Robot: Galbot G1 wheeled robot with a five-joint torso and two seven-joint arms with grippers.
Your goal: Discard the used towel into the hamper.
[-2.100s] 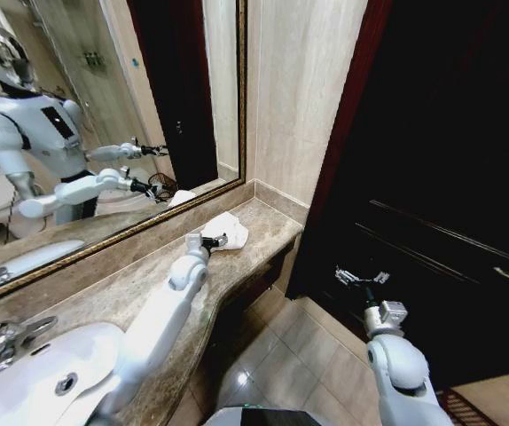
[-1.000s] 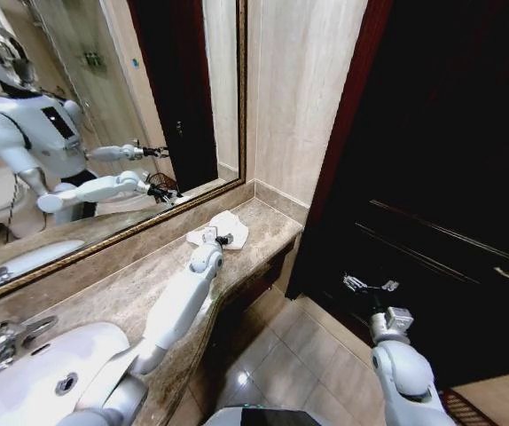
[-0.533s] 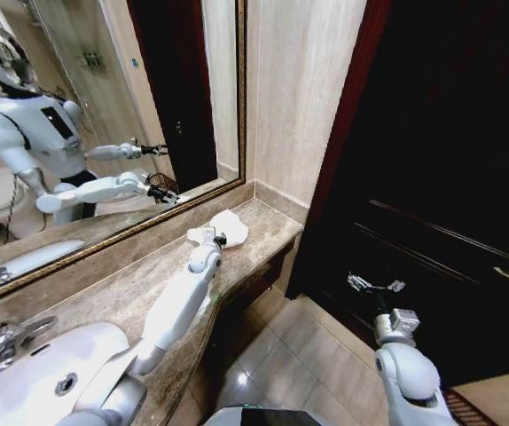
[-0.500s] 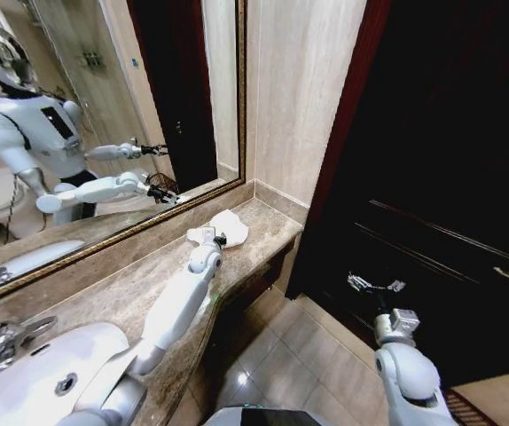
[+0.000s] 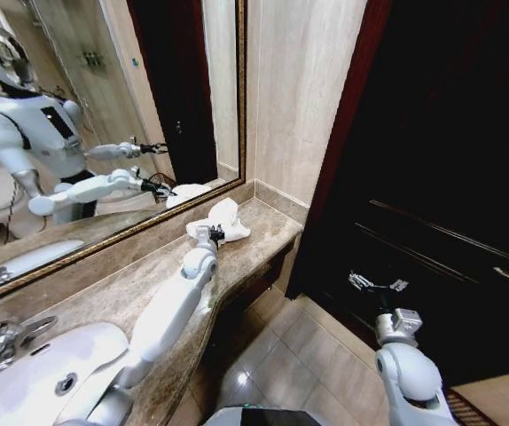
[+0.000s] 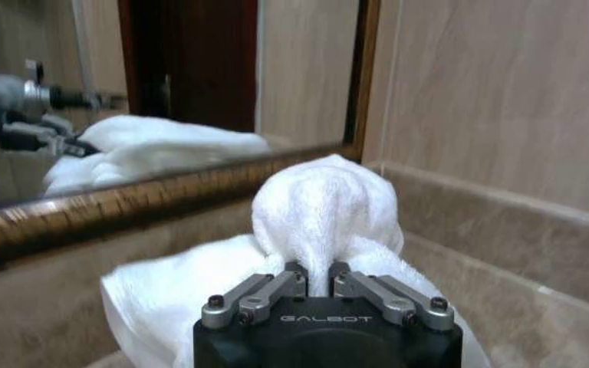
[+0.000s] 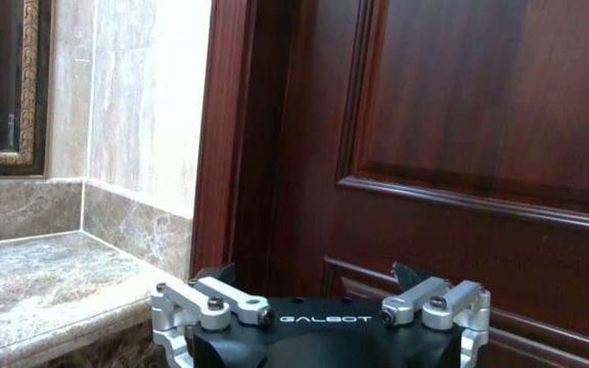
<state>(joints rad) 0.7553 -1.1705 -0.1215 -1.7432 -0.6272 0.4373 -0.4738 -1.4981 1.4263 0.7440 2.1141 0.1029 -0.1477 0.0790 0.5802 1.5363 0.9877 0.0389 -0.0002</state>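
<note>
Marble counter (image 5: 263,238): left gripper (image 6: 318,277) pinches white towel (image 6: 320,207), nearly closed.

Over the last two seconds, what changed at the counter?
The left hand closed on the towel and pinched a fold upward, so it now bunches up instead of lying flat. The right hand drifted slightly by the door, open. The towel's lower part remains on the countertop.
</note>
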